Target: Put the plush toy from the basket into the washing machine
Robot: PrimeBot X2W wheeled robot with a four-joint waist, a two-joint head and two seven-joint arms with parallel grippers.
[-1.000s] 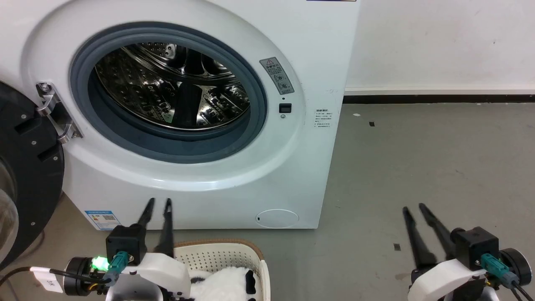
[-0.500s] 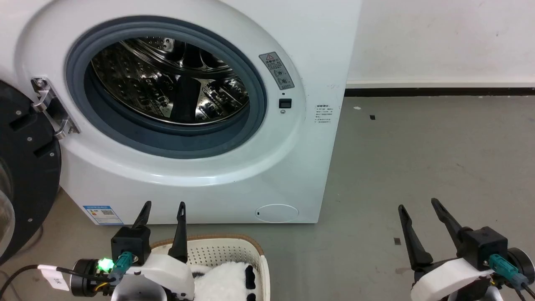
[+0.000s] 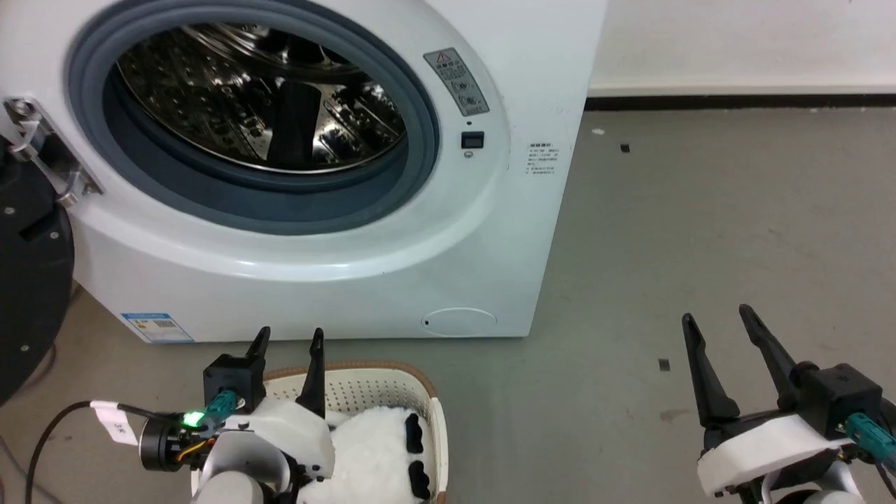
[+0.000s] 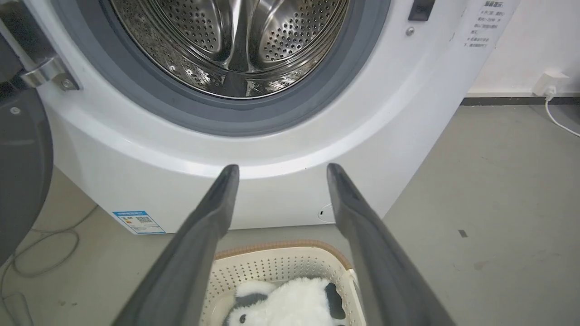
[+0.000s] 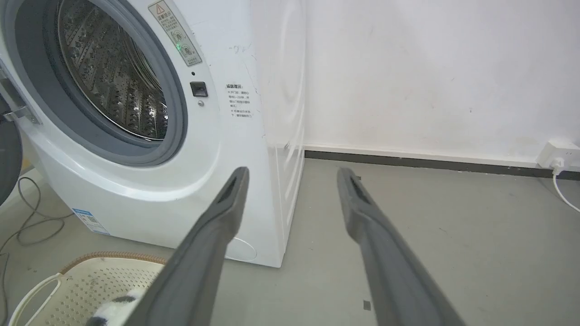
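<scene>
1. At the far left, the black round door (image 3: 28, 280) stands swung open on a metal hinge (image 3: 42, 154).
2. The washing machine (image 3: 350, 266) is white and front-loading. Its porthole is uncovered, and a grey rubber seal (image 3: 423, 154) rings the shiny perforated drum (image 3: 231, 105). A blue label (image 3: 157, 327) sits low on the front, near the left corner.
3. The left pincer (image 3: 291, 332) hangs at the lower left, over the left part of the basket (image 3: 392, 369). Its two dark fingers are set fully apart with nothing gripped between them, and the tips point toward the lower front of the washer.
4. The basket is cream, perforated and brown-rimmed. It sits on the grey floor (image 3: 700, 231) just in front of the washer, with a strip of floor between them.
5. The plush toy (image 3: 371, 448) lies inside the basket, white fur with black patches, just right of the left arm's pale housing. In the left wrist view it shows low between the two fingers, and the fingertips reach past it without touching.
6. Right of the washer the floor runs back to a dark baseboard (image 3: 735, 102) under a white wall (image 3: 735, 42).
7. The right pincer (image 3: 717, 314) is at the lower right, well apart from the basket. Its fingers are spread, hold nothing and stand over the floor.
</scene>
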